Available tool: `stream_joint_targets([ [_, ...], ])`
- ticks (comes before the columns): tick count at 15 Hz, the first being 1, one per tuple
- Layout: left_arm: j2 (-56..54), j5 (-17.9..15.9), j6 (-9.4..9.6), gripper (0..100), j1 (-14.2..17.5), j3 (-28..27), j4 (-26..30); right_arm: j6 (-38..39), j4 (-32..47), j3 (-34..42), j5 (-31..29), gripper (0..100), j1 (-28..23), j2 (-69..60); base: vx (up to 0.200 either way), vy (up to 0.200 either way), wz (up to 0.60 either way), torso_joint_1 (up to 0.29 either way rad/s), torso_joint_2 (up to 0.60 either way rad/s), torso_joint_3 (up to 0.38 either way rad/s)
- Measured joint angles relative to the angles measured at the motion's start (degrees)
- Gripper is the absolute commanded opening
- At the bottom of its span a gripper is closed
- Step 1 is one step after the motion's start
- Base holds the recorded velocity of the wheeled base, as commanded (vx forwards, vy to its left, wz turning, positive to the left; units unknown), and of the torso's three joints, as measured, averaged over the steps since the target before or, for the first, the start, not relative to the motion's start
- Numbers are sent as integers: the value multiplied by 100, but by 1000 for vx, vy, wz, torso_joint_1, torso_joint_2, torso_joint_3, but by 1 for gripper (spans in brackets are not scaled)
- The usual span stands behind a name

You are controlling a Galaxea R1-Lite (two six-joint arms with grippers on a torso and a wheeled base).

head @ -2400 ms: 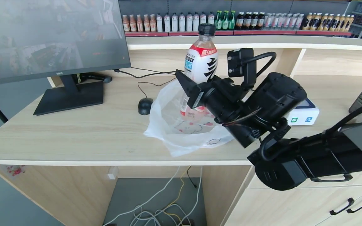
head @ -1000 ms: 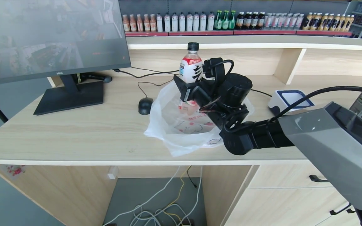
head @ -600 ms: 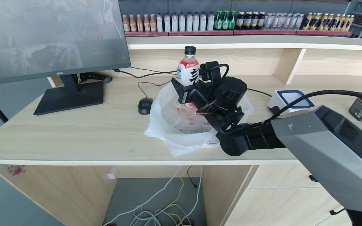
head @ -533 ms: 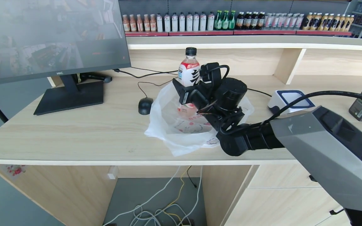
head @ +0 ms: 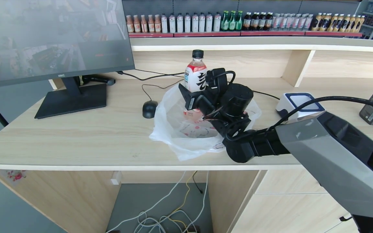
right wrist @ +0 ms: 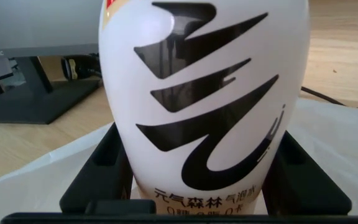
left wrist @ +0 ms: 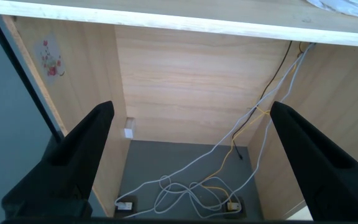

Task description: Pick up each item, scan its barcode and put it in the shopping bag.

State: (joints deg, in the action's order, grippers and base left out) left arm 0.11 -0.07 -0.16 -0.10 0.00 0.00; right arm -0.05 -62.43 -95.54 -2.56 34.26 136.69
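At counter [head: 76, 136], right pincer [head: 193, 98] grips upright bottle [head: 195, 72] over shopping bag [head: 170, 129]; left pincer [left wrist: 191, 112] gapes.

Centre frame, the bottle [head: 195, 72] is upright in the shopping bag [head: 172, 129] on the desk [head: 76, 139]; mouse [head: 149, 109] just left of it, monitor [head: 53, 38] upper left, scanner [head: 295, 101] at right.

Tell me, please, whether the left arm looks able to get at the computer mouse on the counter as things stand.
Probably not directly: the left gripper hangs open in front of the counter, about level with its top. Once raised, nothing seems to block it.
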Motion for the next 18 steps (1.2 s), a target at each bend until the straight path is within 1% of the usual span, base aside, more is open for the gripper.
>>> stream_joint_targets([
  [7,0,5,0,100,0,0,0,7,-208,199,16,0,17,0,0,0,0,0,0,0],
  [8,0,5,-5,100,0,0,0,10,-197,223,18,100,17,-6,0,0,0,0,0,0],
  [18,0,2,-9,100,0,0,0,15,-422,463,67,100,17,-199,0,0,0,0,0,0],
])
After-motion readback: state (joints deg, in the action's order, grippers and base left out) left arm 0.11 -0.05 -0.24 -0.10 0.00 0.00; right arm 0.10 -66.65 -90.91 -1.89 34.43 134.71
